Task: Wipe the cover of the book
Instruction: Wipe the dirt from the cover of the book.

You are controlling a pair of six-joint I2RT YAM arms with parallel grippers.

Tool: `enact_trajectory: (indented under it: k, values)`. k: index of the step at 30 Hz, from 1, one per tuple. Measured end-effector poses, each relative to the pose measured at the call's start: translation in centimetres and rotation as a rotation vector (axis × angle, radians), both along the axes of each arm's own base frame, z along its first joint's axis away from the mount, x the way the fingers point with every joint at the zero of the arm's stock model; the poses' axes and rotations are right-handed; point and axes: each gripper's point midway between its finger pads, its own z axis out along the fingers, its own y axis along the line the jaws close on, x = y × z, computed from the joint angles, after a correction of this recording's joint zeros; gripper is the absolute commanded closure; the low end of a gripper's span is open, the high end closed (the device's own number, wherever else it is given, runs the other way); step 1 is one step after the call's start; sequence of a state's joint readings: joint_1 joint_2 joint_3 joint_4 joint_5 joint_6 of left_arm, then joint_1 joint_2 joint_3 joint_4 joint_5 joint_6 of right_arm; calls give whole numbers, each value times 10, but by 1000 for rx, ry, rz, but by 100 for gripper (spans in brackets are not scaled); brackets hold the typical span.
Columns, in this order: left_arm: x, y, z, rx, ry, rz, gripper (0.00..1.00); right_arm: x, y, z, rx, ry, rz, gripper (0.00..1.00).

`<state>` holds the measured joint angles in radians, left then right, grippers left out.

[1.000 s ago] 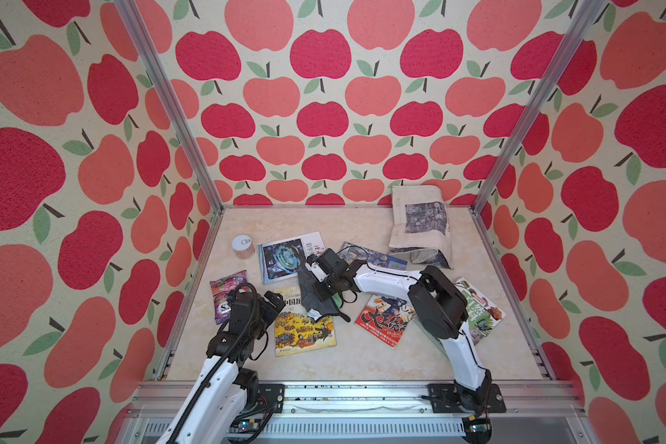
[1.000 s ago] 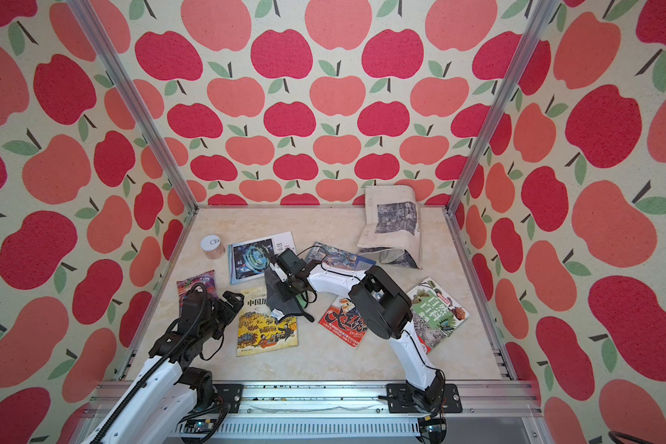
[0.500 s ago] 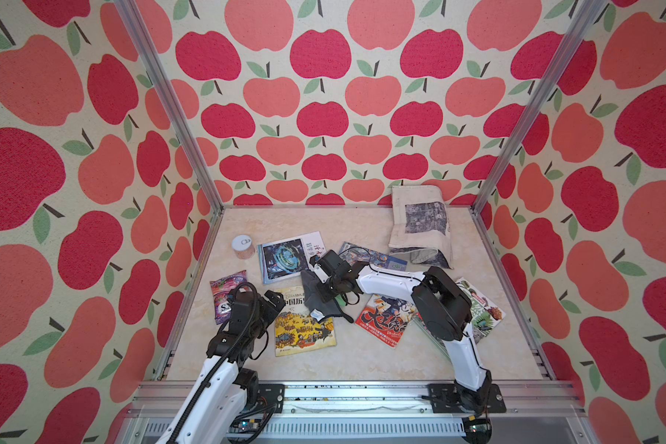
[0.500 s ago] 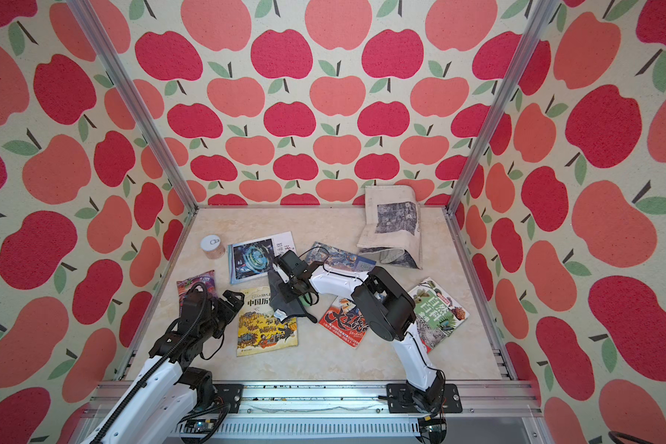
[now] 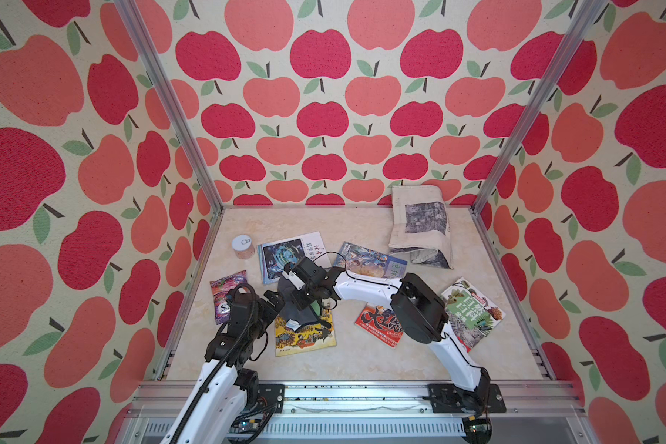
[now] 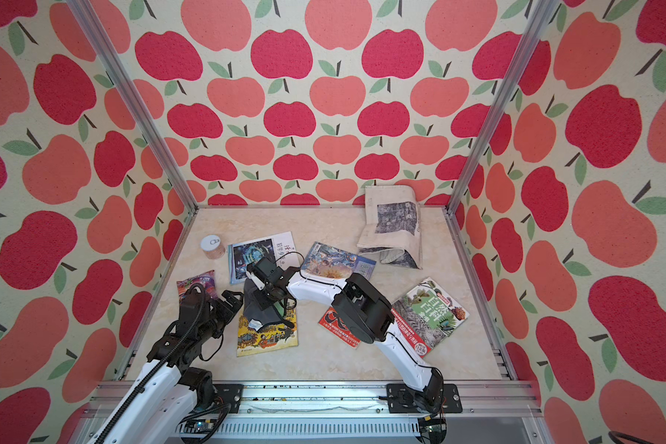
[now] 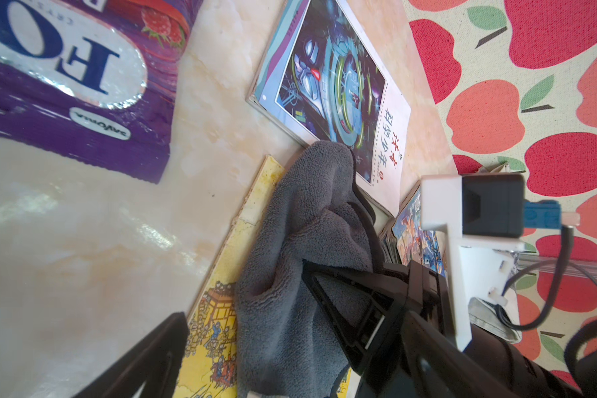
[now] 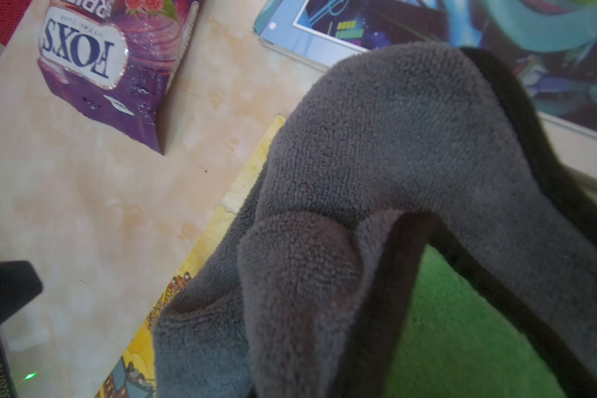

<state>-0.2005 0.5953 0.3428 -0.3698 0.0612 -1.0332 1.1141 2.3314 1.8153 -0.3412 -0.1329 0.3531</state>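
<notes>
Robot test booth: apple-print walls [image 5: 323,115], aluminium frame posts [image 5: 165,96], marble-look tabletop [image 5: 362,365].

Apple-print walls [image 5: 323,115], marbled beige floor [image 5: 362,363], aluminium corner posts [image 5: 166,96]

cloth [image 5: 285,292] dragged leftward, right end effector [image 5: 300,303] shifted

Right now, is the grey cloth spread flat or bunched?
Bunched: the grey cloth rises in thick folds, pinched in the shut right gripper, lying over the far end of the yellow book.
</notes>
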Motion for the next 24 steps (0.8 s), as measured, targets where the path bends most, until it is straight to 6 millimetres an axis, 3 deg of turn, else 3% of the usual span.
enact_trajectory:
  k: [5, 13, 17, 24]
  values:
    - [0, 4, -1, 12, 3, 16, 1, -10, 21, -1, 30, 26, 22, 100]
    - [1, 6, 3, 16, -15, 25, 1, -16, 25, -2, 39, 55, 25, 100]
    - [0, 5, 3, 11, -14, 18, 1, -25, 18, -3, 51, 52, 31, 100]
    - [0, 5, -1, 15, 1, 18, 1, -37, -14, -4, 39, 64, 15, 100]
